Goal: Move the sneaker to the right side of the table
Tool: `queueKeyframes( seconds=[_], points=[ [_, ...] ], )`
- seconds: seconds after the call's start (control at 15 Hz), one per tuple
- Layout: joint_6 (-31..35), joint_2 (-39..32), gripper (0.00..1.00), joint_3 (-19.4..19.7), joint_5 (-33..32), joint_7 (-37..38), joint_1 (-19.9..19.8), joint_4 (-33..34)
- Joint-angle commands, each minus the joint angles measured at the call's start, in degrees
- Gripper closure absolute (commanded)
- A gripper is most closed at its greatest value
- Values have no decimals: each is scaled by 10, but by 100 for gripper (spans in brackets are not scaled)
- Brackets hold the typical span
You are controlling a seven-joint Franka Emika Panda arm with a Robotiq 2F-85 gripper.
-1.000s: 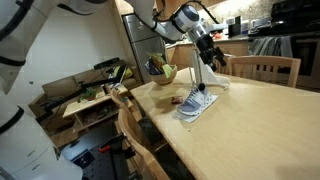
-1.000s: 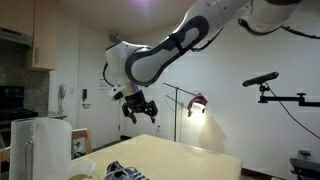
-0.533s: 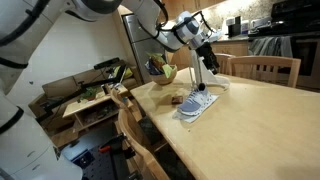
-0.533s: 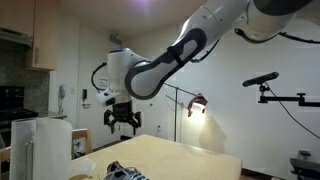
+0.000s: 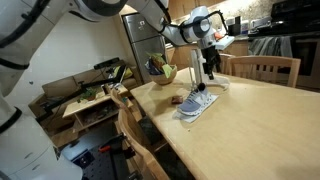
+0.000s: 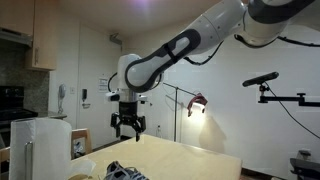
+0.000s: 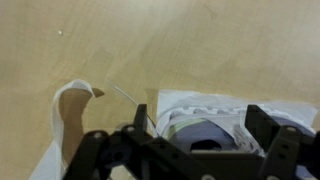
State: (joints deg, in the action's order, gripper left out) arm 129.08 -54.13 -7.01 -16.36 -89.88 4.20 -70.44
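Observation:
The grey-blue sneaker (image 5: 197, 103) with a white sole lies on the pale wooden table (image 5: 250, 120), near its far end. It also shows at the bottom edge of an exterior view (image 6: 122, 172). My gripper (image 5: 210, 69) hangs open above the sneaker, apart from it, as both exterior views show (image 6: 128, 126). In the wrist view the sneaker's opening (image 7: 200, 112) lies straight below, between the two spread fingers of the gripper (image 7: 200, 128). The gripper holds nothing.
A small dark item (image 5: 175, 100) lies beside the sneaker. A light brown bowl (image 5: 163, 72) stands at the table's far corner. Wooden chairs stand at the back (image 5: 262, 68) and the near side (image 5: 130, 120). A cluttered low shelf table (image 5: 90, 95) is beyond. A lamp (image 6: 197, 103) stands behind the table.
My gripper has come down a little toward the sneaker and tilted to point more nearly straight down. The sneaker has not moved.

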Motion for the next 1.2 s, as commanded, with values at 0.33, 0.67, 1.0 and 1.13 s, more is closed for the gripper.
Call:
queueKeyframes(
  seconds=[0.33,0.67,1.0,1.13],
  points=[
    [-147,-46,0,-34,93,-4,7,77],
    [-170,-68,0,-39,98,-9,12,109],
    [-165,-110,0,-23,77,-1,33,153],
    [-163,-126,0,-9,64,8,47,170]
  ],
)
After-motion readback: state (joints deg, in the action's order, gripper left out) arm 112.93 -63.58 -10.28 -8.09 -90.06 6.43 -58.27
